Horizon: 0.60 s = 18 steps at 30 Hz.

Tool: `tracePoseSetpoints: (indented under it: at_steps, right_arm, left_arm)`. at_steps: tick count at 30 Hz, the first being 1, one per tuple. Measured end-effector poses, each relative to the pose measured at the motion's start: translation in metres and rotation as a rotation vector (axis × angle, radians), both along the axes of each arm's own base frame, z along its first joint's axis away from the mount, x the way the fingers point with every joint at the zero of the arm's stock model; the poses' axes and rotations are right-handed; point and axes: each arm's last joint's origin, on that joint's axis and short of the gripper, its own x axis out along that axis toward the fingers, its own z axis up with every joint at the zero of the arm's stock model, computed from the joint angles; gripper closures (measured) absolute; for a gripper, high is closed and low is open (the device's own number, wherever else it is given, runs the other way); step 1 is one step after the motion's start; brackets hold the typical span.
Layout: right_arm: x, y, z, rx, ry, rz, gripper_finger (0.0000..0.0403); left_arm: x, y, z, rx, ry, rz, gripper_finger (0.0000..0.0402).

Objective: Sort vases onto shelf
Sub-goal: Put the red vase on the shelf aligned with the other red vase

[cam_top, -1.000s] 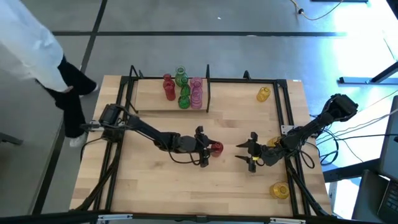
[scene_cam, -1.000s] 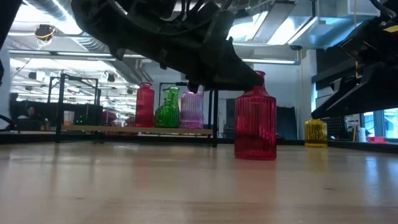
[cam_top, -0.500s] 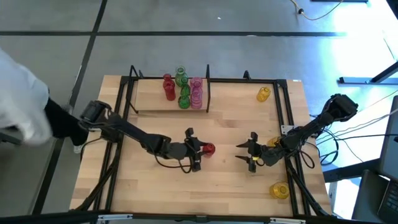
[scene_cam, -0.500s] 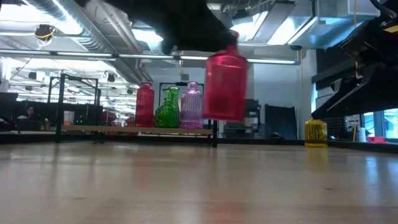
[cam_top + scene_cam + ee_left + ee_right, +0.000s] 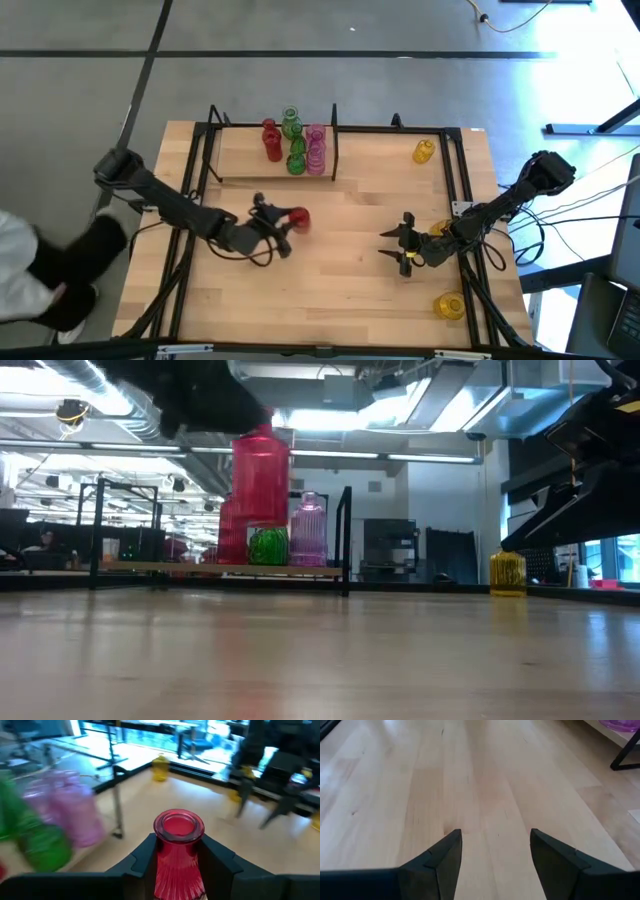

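Nearest, at the table's point(image 5: 330, 300) right front corner, a yellow vase point(image 5: 449, 306) stands alone. Farther in, my right gripper point(image 5: 404, 246) waits low over the right half of the wood, its jaws spread wide with only bare boards between them, and a second yellow vase point(image 5: 439, 229) sits just behind it by the arm. Left of centre my left gripper point(image 5: 281, 221) has its jaws pinching a red vase point(image 5: 297, 220) at the neck; in the low view that red vase point(image 5: 261, 475) hangs clear above the table top, upright, and from my left wrist I look down on its open round mouth point(image 5: 178, 826) between my two dark fingers point(image 5: 145, 851). Beyond it, at the far left, is the shelf point(image 5: 240, 160), already carrying a cluster near its black end divider point(image 5: 333, 135): a second red vase point(image 5: 270, 139), two green vases point(image 5: 293, 140) and pink vases point(image 5: 316, 147), close together. A third yellow vase point(image 5: 423, 151) stands at the far right, off the shelf. A person's white sleeve point(image 5: 22, 275) shows off the table's near left.
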Motion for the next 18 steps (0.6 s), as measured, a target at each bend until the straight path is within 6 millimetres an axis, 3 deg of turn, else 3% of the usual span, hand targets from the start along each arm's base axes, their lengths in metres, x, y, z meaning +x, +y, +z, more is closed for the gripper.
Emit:
tracePoseSetpoints:
  at_steps: [9, 18]
  right_arm:
    - [0.0, -0.001, 0.0, -0.012, -0.006, -0.018, 0.0187]
    - [0.0, -0.001, 0.0, -0.013, -0.004, -0.018, 0.0187]
  left_arm:
    - [-0.033, 0.028, 0.007, 0.043, -0.047, 0.177, 0.0292]
    - [-0.031, 0.071, 0.006, 0.09, 0.024, 0.358, 0.0292]
